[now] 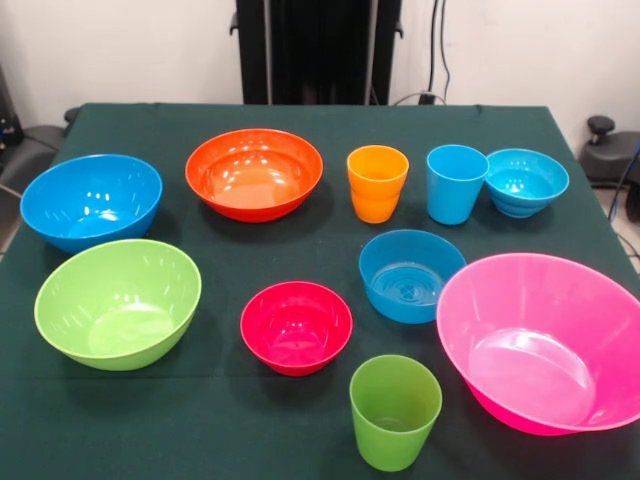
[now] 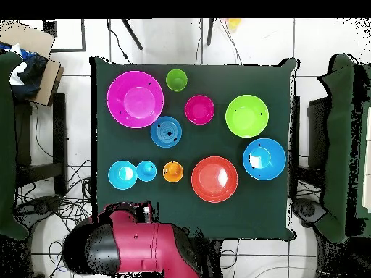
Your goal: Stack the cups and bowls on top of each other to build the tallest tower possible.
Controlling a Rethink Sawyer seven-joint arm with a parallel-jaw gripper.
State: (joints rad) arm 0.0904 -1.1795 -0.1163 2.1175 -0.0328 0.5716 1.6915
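All cups and bowls stand upright on the green cloth, none stacked. The orange cup (image 1: 377, 182) and light blue cup (image 1: 455, 183) stand in the back row beside the small turquoise bowl (image 1: 526, 182) and the wide orange bowl (image 1: 254, 172). The green cup (image 1: 394, 410) is at the front edge. The large blue bowl (image 1: 92, 200) and lime green bowl (image 1: 117, 303) are at the left. The small red bowl (image 1: 296, 326) and medium blue bowl (image 1: 411, 274) are in the middle. The large pink bowl (image 1: 545, 340) is at the right. No gripper shows in the front view.
In the overhead view the red arm (image 2: 145, 246) reaches in over the table's edge. The black pedestal (image 1: 318, 50) stands behind the table. Chairs (image 2: 322, 130) and a cardboard box (image 2: 29, 51) stand around the table.
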